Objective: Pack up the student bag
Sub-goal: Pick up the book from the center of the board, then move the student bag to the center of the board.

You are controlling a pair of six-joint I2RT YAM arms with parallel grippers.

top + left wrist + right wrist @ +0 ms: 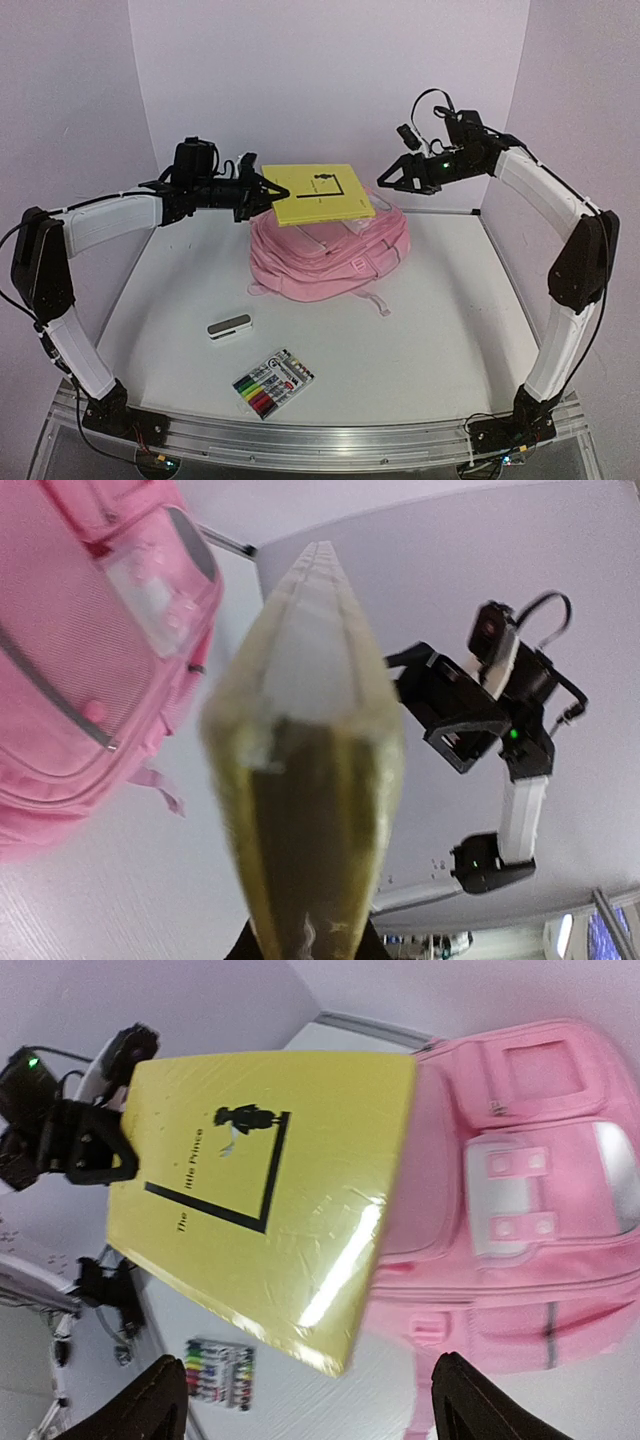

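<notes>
Student bag (330, 265) lies beneath the yellow book (320, 195) held by left gripper (266, 190).

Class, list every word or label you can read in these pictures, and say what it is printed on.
"The ... Prince": on the book, yellow cover; middle word unclear.
On the marker pack: print too small to read.
On the bag: nothing readable.

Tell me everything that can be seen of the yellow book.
The yellow book is a hardcover with a glossy cover bearing a small black figure, a black angled line and a title. Closed, it is held roughly flat in the air above the pink student bag. The left gripper clamps one edge; nothing else visibly touches it.
</notes>
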